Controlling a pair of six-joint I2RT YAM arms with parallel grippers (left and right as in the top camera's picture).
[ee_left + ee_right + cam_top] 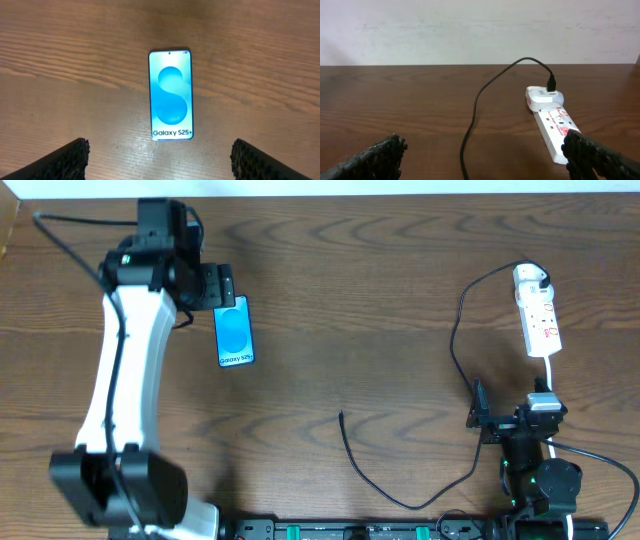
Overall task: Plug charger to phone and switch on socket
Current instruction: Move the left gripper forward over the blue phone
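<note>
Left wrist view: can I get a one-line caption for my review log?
The left tool, open, poised above a Galaxy S25+ phone lying screen-up on the wooden table, not touching it.

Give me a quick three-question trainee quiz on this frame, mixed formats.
1. Short answer: which gripper is nearest the phone?
2. Multiple choice: the white adapter sits
A. on the end of the power strip
B. beside the phone
C. in the right gripper
3. True or false: the black charger cable has its free tip plugged into the phone.

Key
1. The left gripper, open well above it.
2. A
3. False. The tip lies on the table, apart from the phone.
</note>
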